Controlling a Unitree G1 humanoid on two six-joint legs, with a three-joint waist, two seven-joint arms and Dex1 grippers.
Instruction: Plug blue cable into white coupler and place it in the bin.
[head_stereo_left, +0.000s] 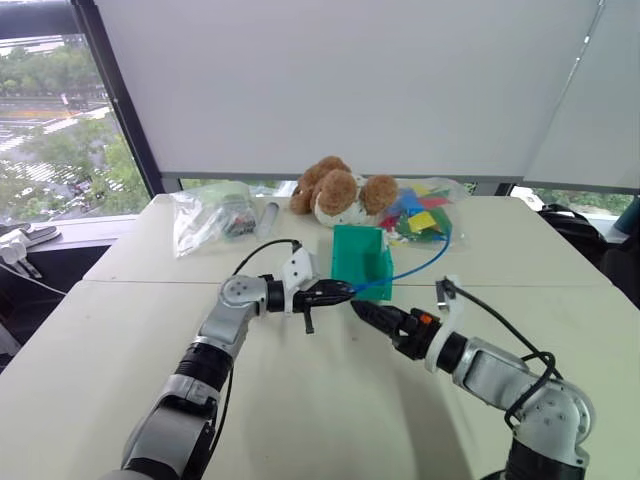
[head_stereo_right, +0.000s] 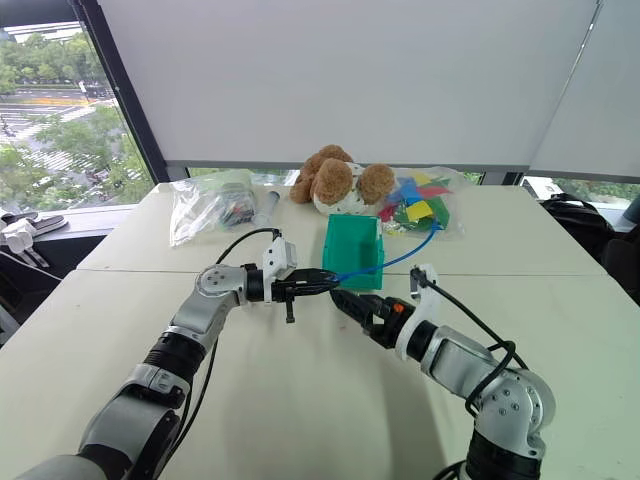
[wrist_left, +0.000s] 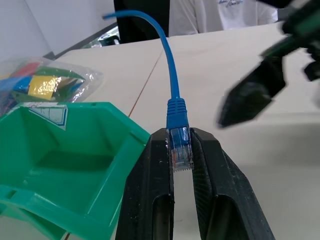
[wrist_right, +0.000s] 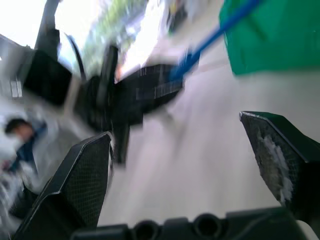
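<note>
Left gripper (wrist_left: 181, 150) pinches the blue cable (head_stereo_left: 420, 266) plug beside the bin (head_stereo_left: 362, 262) rim; right gripper (wrist_right: 185, 165), spread wide, seemingly empty.

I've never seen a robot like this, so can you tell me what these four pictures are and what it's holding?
Two pictures come from cameras in the robot's head, looking down over its arms. The other two come from cameras on its wrists. The left gripper is pinching the plug of the blue cable. The right gripper is wide open and empty, close beside it. On the pale table stand a green bin, a teddy bear and clear bags, one with colourful pieces.
</note>
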